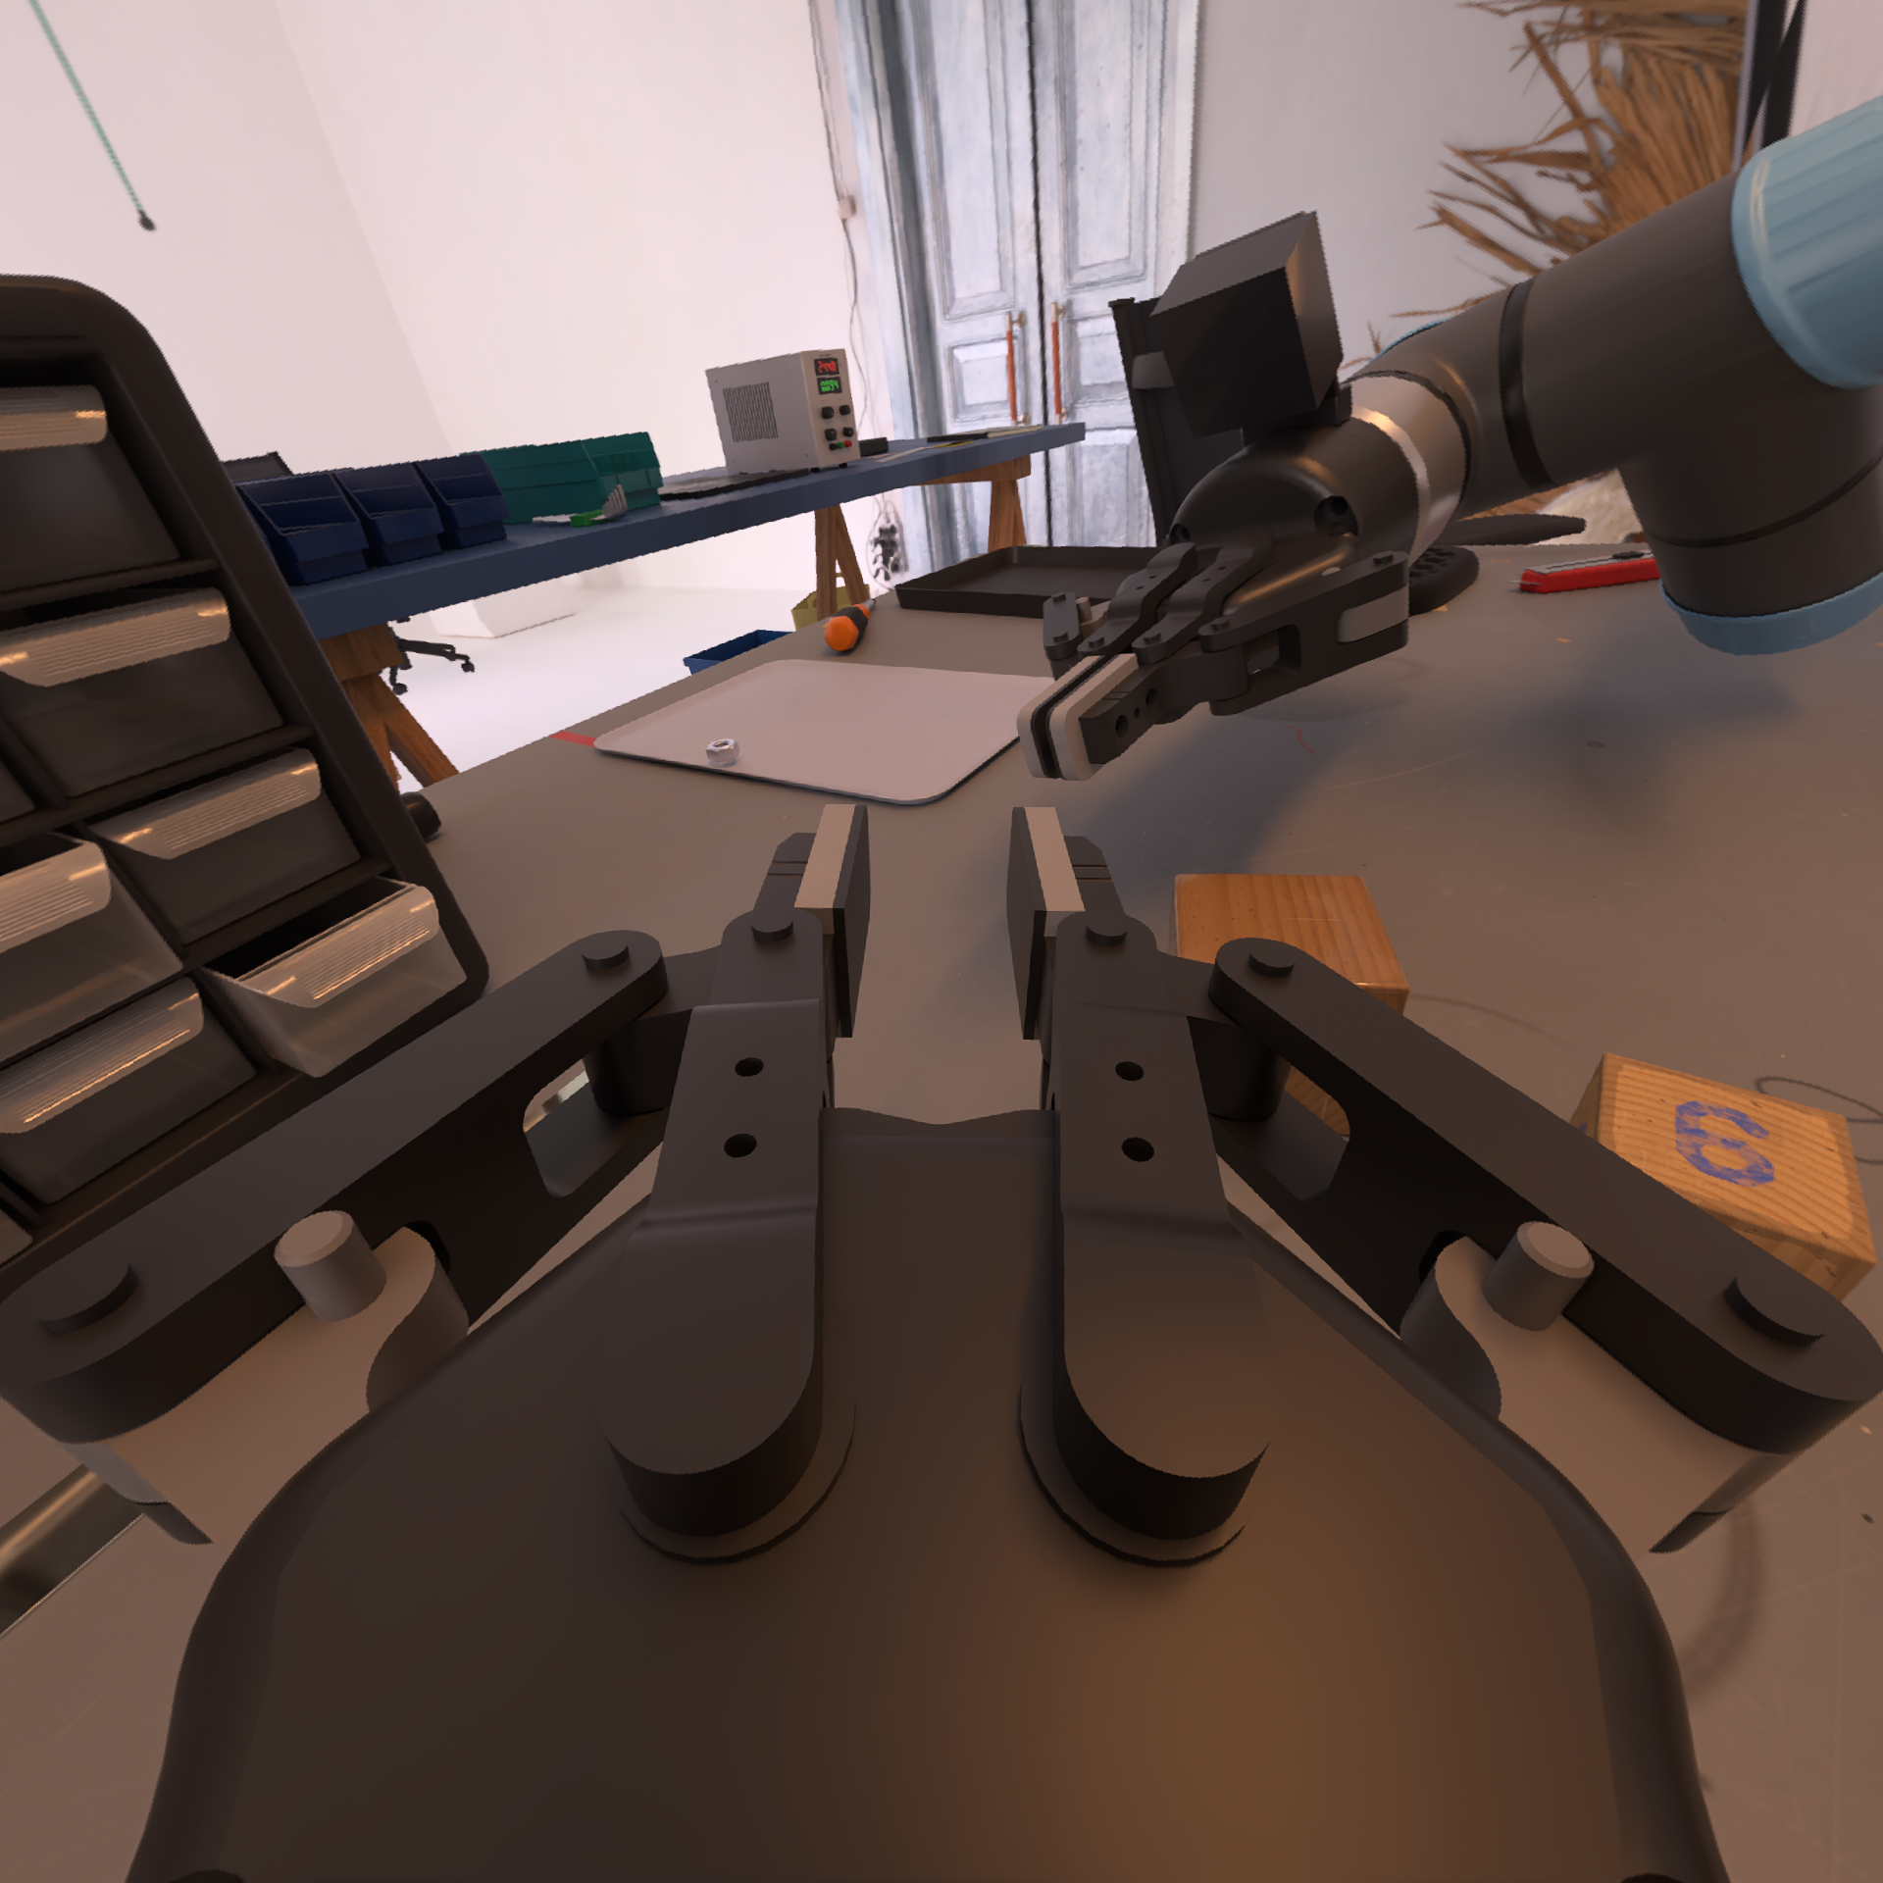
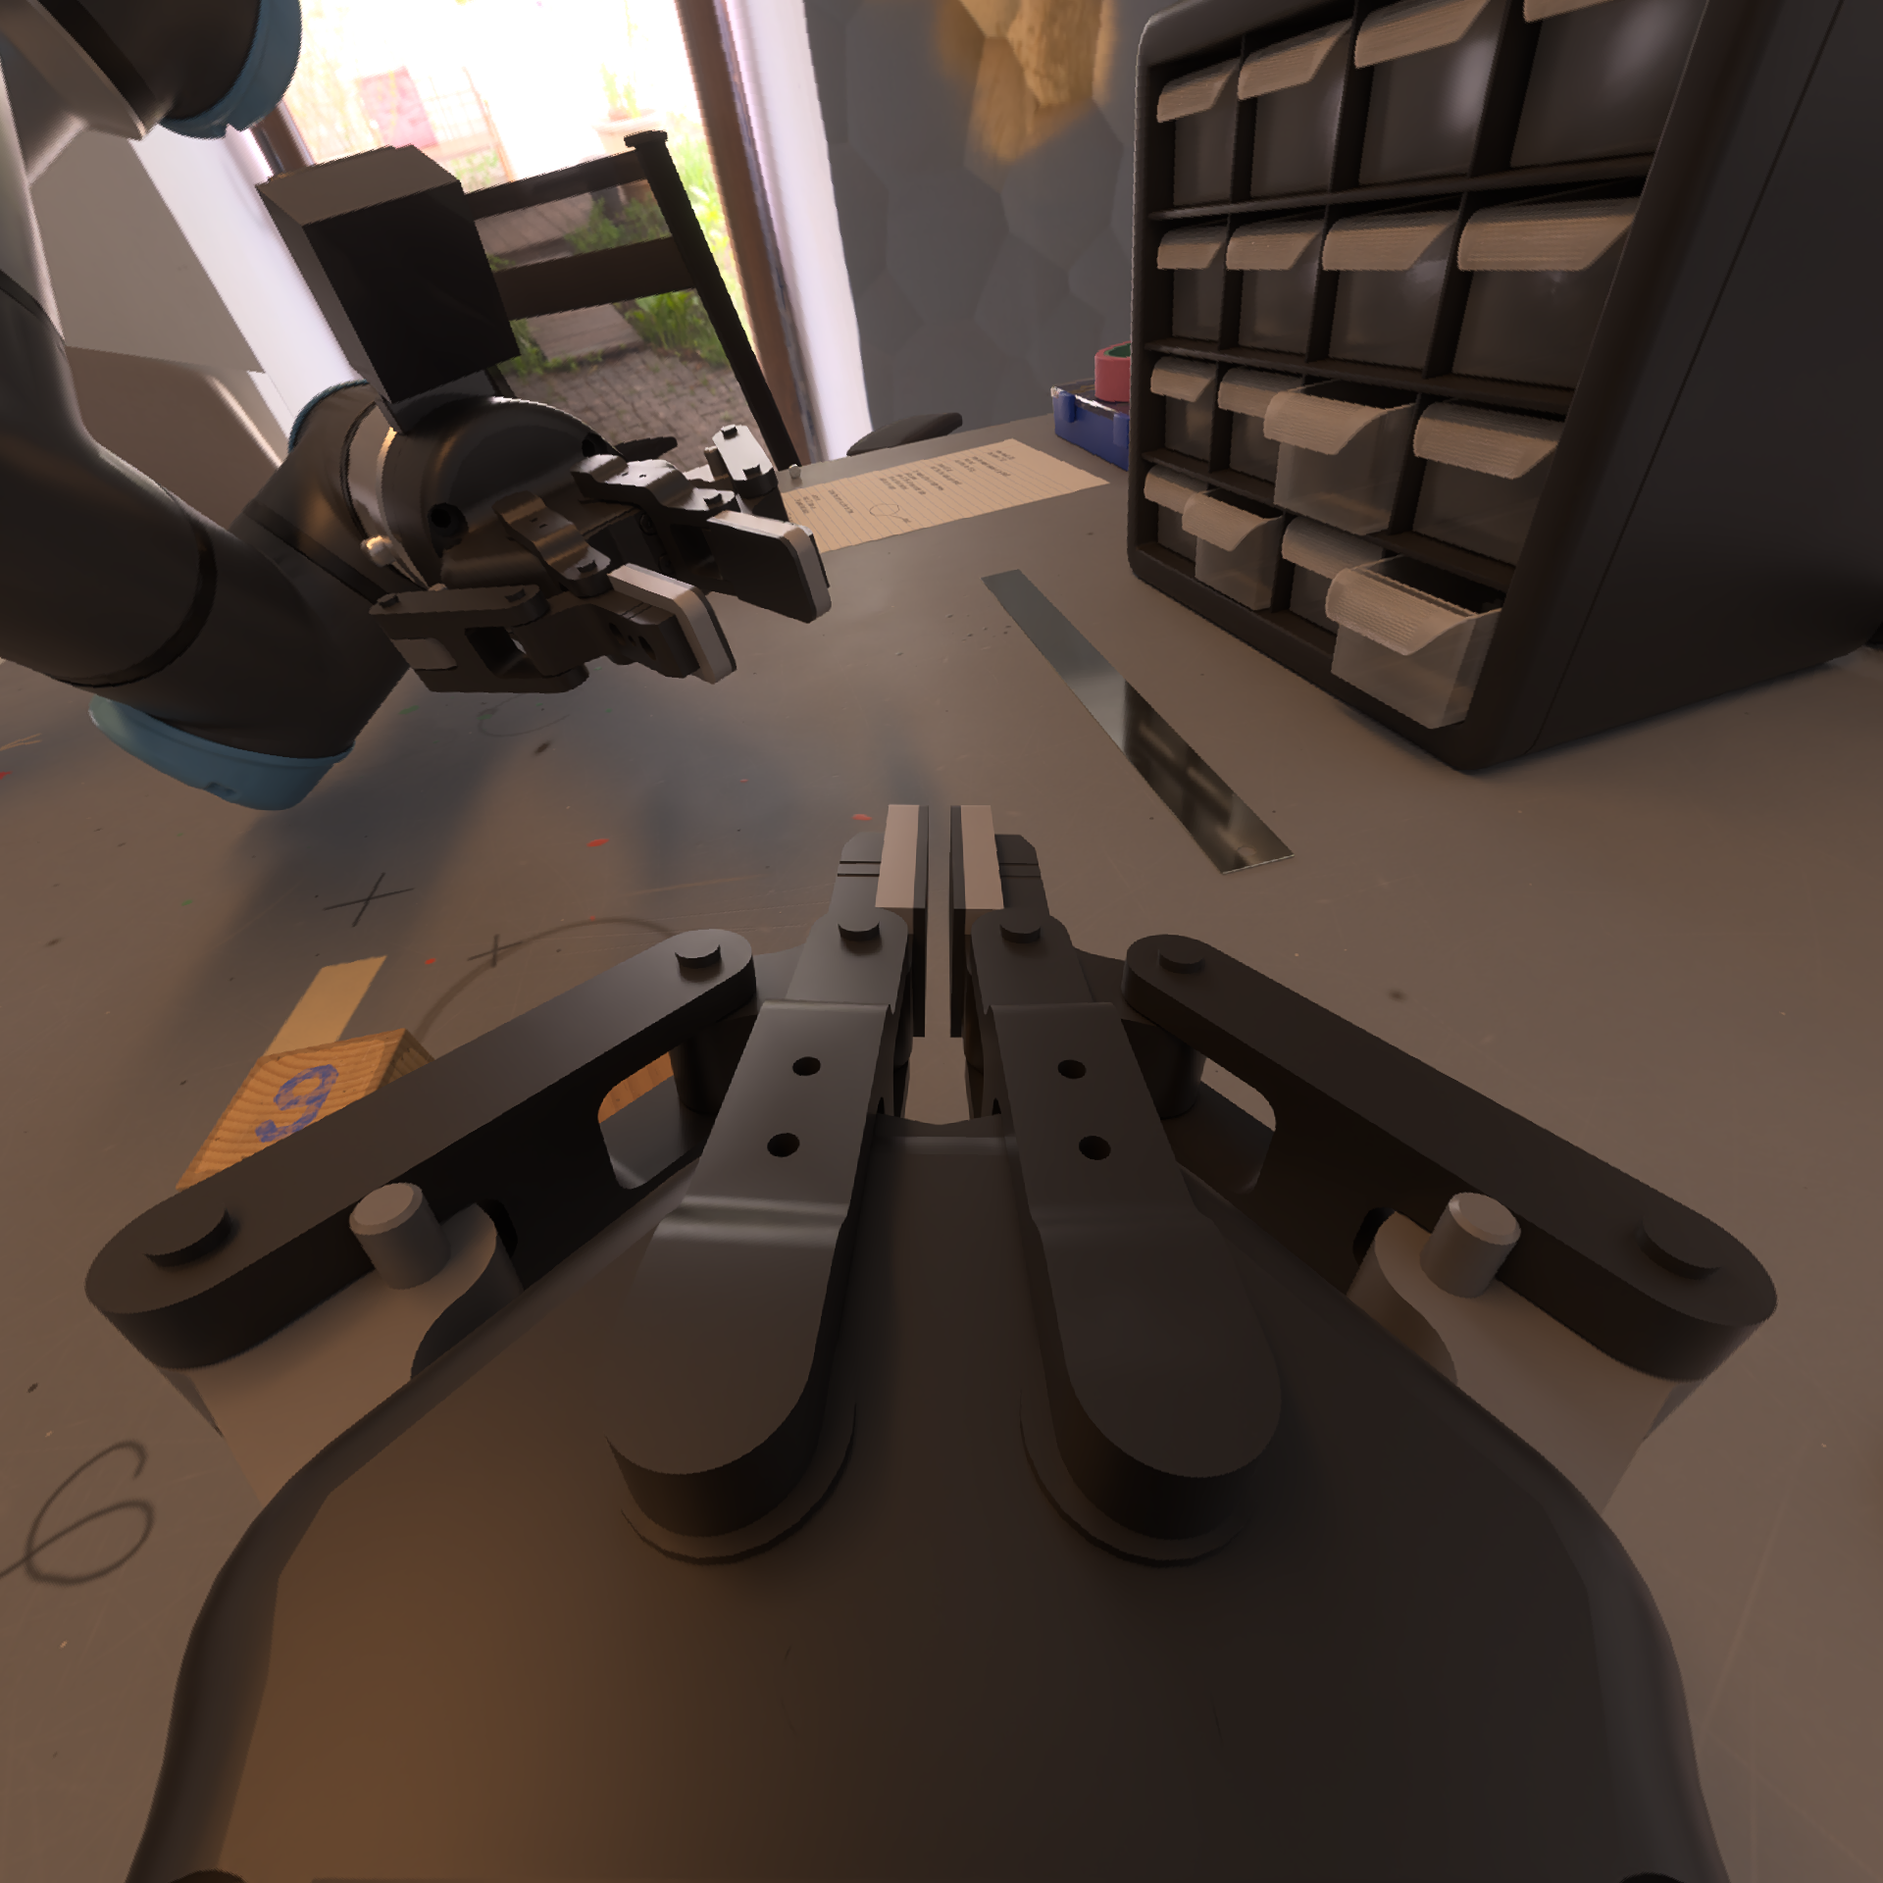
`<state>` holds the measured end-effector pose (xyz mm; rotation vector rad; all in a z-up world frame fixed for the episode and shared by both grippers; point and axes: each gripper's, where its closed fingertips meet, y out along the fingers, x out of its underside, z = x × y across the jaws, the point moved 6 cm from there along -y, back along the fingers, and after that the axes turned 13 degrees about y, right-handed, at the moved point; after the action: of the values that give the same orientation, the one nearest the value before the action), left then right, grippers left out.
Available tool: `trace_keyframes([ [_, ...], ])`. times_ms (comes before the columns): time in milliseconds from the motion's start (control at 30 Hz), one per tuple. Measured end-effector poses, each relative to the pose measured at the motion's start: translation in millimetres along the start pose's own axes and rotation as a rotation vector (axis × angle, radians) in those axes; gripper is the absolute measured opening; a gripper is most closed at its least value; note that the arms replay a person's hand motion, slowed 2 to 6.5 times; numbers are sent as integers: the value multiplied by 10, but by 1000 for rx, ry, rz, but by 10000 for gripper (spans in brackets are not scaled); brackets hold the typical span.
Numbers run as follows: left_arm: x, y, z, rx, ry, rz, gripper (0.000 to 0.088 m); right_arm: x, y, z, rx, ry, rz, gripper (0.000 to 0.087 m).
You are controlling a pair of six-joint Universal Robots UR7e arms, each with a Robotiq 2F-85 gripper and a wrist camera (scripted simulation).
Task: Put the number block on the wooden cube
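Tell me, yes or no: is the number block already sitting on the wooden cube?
No. The number block rests on the table beside the wooden cube, apart from it.

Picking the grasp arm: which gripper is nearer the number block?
Probably left. The left gripper hovers open just left of the number block; the right gripper, shut, sits farther beyond it.

Left gripper (image 1: pixel 937 866) jaws apart, empty, beside wooden cube (image 1: pixel 1289 932).

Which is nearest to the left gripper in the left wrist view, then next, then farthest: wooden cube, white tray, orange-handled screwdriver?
From the left gripper:
1. Wooden cube, just right of the fingertips.
2. White tray, ahead on the table.
3. Orange-handled screwdriver, beyond the tray's far edge.
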<state>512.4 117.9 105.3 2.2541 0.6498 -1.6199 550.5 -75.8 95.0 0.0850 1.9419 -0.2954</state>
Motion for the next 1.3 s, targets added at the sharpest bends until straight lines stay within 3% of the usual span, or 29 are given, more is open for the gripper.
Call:
trace_keyframes([
  [300,-6,-15,65,88,1,-11,289,1,2,-2,-9,3,-4,39],
  [867,60,-70,279,325,2,-118,443,-1,4,7,-27,21,-12,40],
  [1300,79,-82,367,429,2,-163,473,-6,5,28,-48,53,-16,43],
])
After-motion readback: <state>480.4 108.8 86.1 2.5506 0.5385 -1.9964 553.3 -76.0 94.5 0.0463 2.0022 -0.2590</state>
